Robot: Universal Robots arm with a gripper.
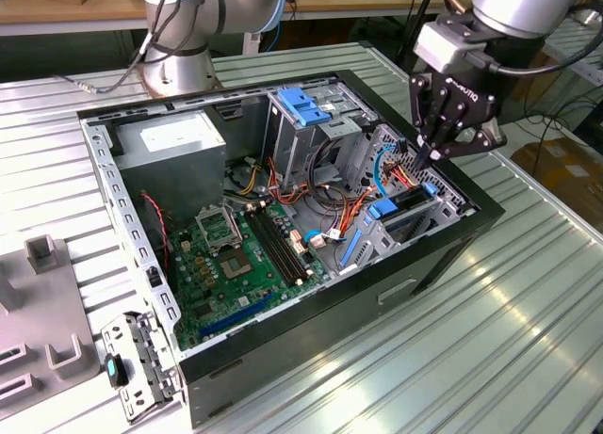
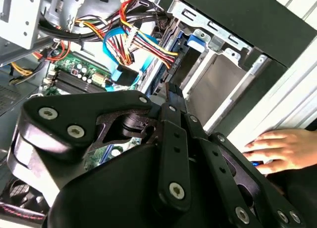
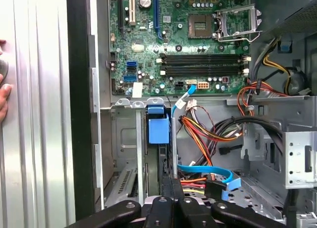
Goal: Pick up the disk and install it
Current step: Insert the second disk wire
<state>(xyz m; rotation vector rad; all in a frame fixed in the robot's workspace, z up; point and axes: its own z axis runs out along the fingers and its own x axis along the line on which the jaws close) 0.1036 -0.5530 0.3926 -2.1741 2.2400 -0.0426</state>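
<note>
Setting: a robotics lab or assembly workshop. Evidence: a ribbed aluminium worktable (image 1: 528, 340) fills the exterior view; an open black computer case (image 1: 283, 236) sits at centre, its green motherboard (image 1: 236, 265) and wiring exposed. A second robot arm base (image 1: 179, 57) is bolted at upper left. Wooden benches (image 1: 57, 10) line the top edge. Grey fixtures (image 1: 42, 312) stand at lower left, probably part holders. A person's hand (image 2: 285, 149) rests on the table.
</note>
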